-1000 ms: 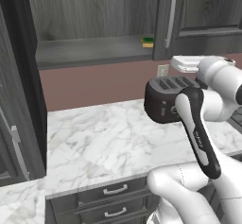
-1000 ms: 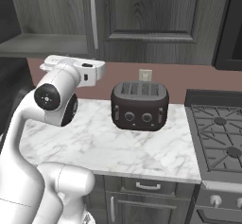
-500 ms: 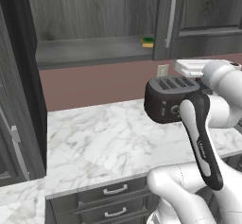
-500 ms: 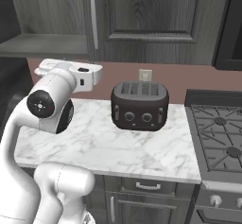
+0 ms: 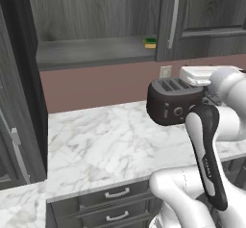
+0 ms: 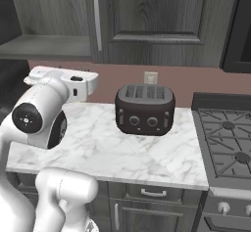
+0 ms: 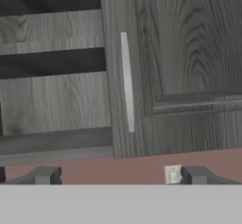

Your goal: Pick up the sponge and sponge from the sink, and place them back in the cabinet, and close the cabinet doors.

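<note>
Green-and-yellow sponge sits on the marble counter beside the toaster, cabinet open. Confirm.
Not the counter: the left base view shows the green-and-yellow sponge on the cabinet shelf, up beside the door handle. The toaster stands on the counter below, and the cabinet is open.

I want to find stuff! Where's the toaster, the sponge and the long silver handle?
toaster (image 6: 145, 109), right base view, front face.
sponge (image 5: 150, 43), left base view, green top.
handle (image 7: 127, 82), hand view, middle of bar.
</note>
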### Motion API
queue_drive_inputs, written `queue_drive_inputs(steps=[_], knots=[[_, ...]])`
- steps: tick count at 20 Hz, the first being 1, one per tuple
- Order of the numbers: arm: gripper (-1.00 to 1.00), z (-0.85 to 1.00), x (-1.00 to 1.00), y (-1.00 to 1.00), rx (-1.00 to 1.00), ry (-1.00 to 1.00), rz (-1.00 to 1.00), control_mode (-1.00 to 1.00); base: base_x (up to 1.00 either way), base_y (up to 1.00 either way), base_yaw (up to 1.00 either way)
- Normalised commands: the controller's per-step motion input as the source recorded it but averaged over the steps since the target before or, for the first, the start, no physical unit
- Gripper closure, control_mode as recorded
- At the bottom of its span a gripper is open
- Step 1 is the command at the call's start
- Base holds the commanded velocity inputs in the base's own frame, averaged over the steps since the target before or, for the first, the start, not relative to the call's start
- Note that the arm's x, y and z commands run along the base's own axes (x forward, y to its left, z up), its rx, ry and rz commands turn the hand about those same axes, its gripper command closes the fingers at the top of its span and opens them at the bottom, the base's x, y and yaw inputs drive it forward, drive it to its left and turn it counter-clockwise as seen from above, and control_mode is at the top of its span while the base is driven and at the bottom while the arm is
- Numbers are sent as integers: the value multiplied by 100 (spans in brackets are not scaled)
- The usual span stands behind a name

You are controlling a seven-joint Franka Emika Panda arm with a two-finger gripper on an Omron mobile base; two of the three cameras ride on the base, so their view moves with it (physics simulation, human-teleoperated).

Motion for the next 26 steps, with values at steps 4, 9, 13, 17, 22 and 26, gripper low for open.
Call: queue_drive_inputs(steps=[4,9,13,17,22,26], knots=[[-100,-4,-42,37,0,0,0,-100,0,0,0],[-100,-1,-49,38,0,0,0,-100,0,0,0],[-100,0,-44,31,0,0,0,-100,0,0,0],[-100,0,-42,30,0,0,0,-100,0,0,0],[-100,-2,-37,40,0,0,0,-100,0,0,0],[-100,-1,-35,40,0,0,0,-100,0,0,0]])
